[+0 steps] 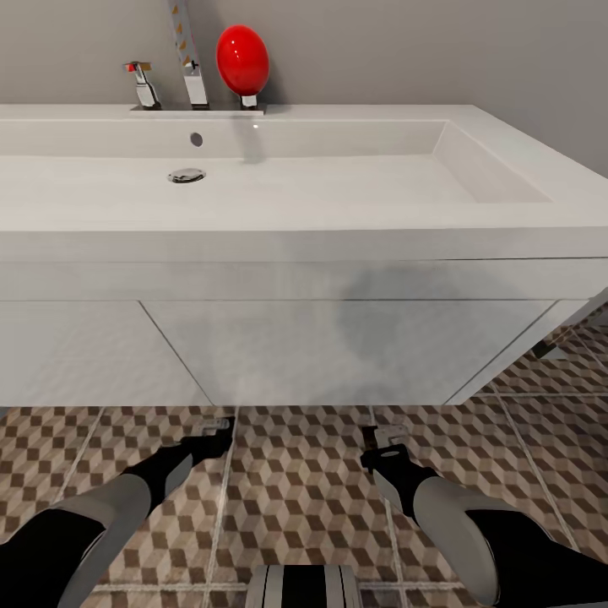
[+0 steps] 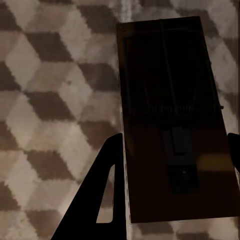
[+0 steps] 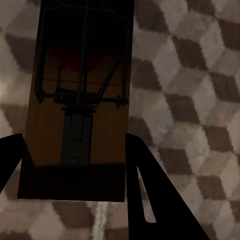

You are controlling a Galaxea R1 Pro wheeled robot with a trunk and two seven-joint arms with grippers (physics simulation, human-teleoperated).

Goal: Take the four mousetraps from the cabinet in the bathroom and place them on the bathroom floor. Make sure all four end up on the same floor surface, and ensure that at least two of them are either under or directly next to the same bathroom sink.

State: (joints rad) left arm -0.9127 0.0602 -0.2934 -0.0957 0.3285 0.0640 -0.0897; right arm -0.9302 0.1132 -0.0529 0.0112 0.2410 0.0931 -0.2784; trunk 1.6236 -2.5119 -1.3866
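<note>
**Head view: both arms low before the sink, a trap between each pair of fingers**

Left wrist view shows a mousetrap [image 2: 172,125] lying lengthwise between the two dark fingers [image 2: 97,200] of the left gripper [image 2: 175,165]; one finger lies against one long edge of the slab near its near end and the other finger's tip shows at the opposite edge, so the jaws stand clamped on it. Patterned bathroom floor [image 2: 50,100] lies beyond the trap.

Right wrist view gives the same picture for the right gripper [image 3: 75,155]: a second mousetrap [image 3: 82,100], spring and wire bar facing the camera, sits between fingers [image 3: 150,190] that press on both long edges near its near end. Tile [image 3: 200,100] spreads past it on the open side.

From the head camera, the left gripper [image 1: 215,429] and right gripper [image 1: 384,441] hang low over the floor [image 1: 295,490], well apart, just in front of the white vanity's lower edge [image 1: 338,397]. The sink [image 1: 253,181] sits above, with taps [image 1: 196,80] and a red egg-shaped object [image 1: 243,59] at the wall. Open tile lies between and before the two arms; the vanity front closes off the far side.
</note>
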